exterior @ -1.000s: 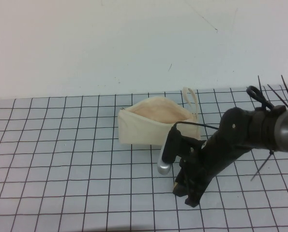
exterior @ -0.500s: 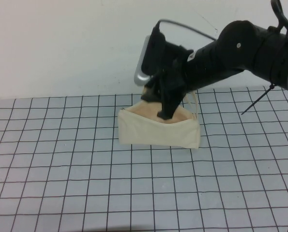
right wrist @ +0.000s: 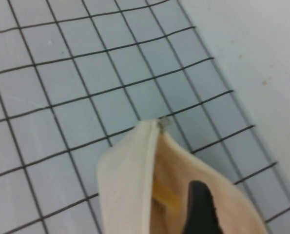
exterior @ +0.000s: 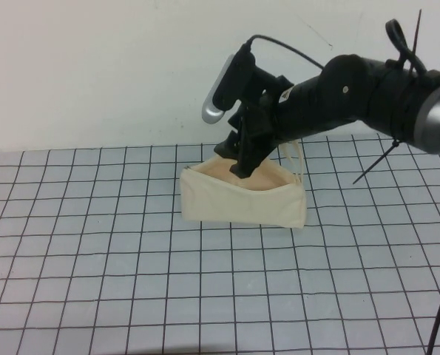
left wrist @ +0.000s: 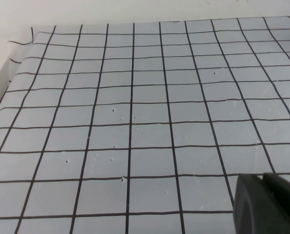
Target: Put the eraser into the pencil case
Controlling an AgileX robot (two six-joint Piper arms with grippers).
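The cream-white pencil case (exterior: 234, 203) stands open on the grid mat, peach lining up, loop strap at its right end. My right gripper (exterior: 238, 159) hangs over the case's mouth, tips still above it, jaws apart. In the right wrist view one black finger (right wrist: 201, 209) shows above the case's mouth. The tan-yellow eraser (right wrist: 165, 195) lies in the lining beside that finger; it is hidden in the high view. My left gripper (left wrist: 264, 179) is shut and empty above bare mat, outside the high view.
The grid mat (exterior: 94, 281) covers the table. A white wall (exterior: 94, 59) rises just behind the case. The right arm (exterior: 367, 89) reaches in from the right, with cable ties sticking out.
The right gripper rose from the mat in front of the case and swung over its mouth. In the last half second it lifted slightly. The eraser now lies inside the case.
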